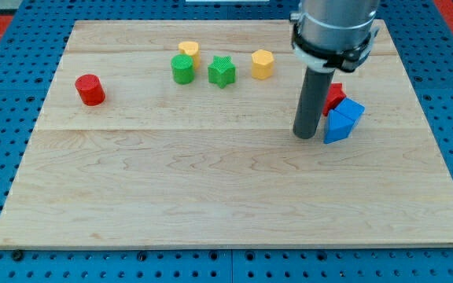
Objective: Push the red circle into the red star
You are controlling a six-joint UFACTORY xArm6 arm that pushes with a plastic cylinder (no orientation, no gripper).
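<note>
At the view's far left you have the red circle (90,90), standing alone on the table (211,196) and well apart from everything else. Move right along the view's top and you meet a cluster: a small yellow block (188,52) — its shape is hard to make out — with the green circle (183,69) just below it, the green star (221,71) close beside that, and a yellow hexagon-like block (263,64) a little further right. Further right again, your rod comes down from the arm's grey collar, and my tip (305,136) rests on the table just left of a tight group of blocks. That group holds the red star (334,97) — partly hidden behind the rod — touching a blue block (351,109) and a blue triangle (336,126). You have no jaws on this arm, only the rod, so nothing is gripped.
</note>
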